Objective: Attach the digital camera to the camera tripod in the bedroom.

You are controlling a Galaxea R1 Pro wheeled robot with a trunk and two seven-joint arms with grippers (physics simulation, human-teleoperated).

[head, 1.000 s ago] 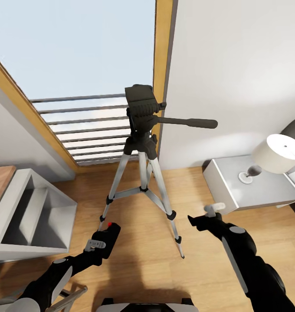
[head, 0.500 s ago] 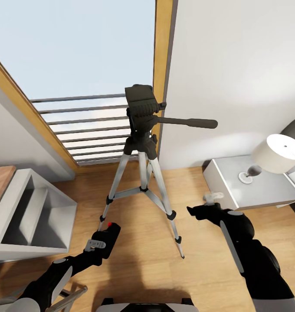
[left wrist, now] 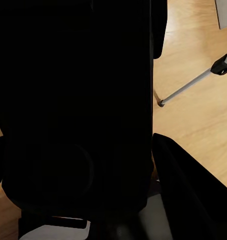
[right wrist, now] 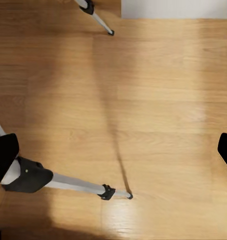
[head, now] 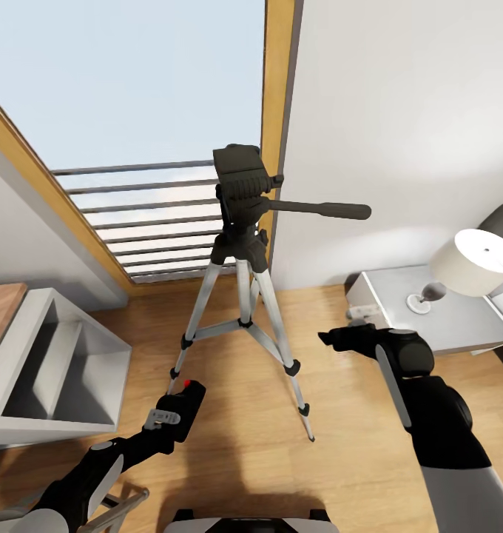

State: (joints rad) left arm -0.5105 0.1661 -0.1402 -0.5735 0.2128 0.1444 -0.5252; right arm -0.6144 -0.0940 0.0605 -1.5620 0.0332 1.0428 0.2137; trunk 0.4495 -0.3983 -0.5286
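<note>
The left gripper [head: 179,411] is closed around the small matte-black digital camera [head: 183,404]; the right gripper [head: 330,342] is spread wide, holding nothing, near the silver-legged camera tripod [head: 244,244]. The grey open shelf box [head: 29,429] holds nothing.

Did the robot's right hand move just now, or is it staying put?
Yes. In the head view the right gripper has moved up the picture, toward the grey nightstand and the wall. The camera tripod has not shifted.

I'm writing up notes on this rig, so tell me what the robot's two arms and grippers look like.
Both arms are bulky matte-black segments with light grey panels and round grey joint caps. The left gripper is black with a pale grey bracket at the wrist. The right gripper is black too, ending in dark, blunt fingers. No cables or markings show.
</note>
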